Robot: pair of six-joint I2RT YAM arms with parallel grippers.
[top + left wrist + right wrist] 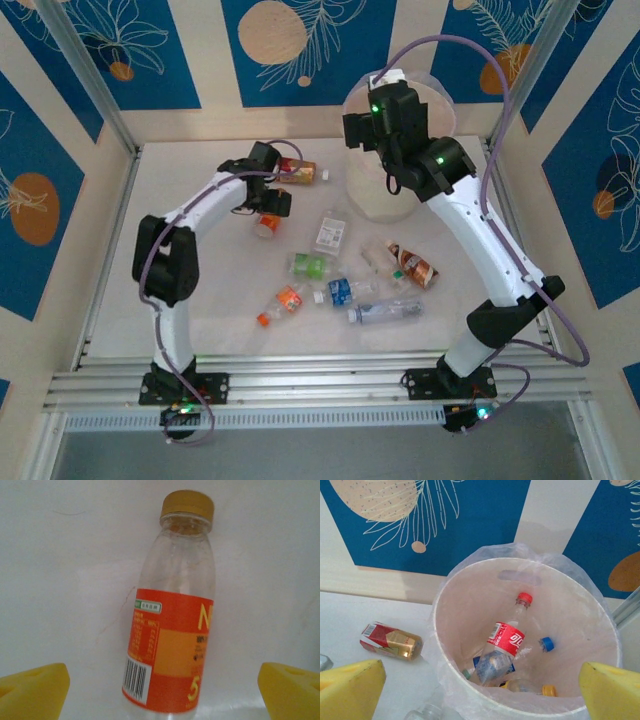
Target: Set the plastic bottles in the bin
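The bin [470, 610] sits directly below and ahead of the right gripper [480, 690], whose yellow fingers [350, 687] are spread wide and hold nothing. Inside the bin, beyond those fingers, lie at least three or four bottles, among them a red-labelled bottle [505, 640] leaning against the wall, so part of the job is done. The larger share is not: in the top view roughly nine bottles [345, 290] are scattered on the table, well apart from the right fingers. A red-and-gold bottle [390, 640] lies outside the bin, just beyond the right gripper's left finger. The left gripper [162, 690] is fully open too, with an orange-labelled bottle [172, 645] lying between its fingers, cap pointing away, neither pad touching it. That looks like the next pickup.
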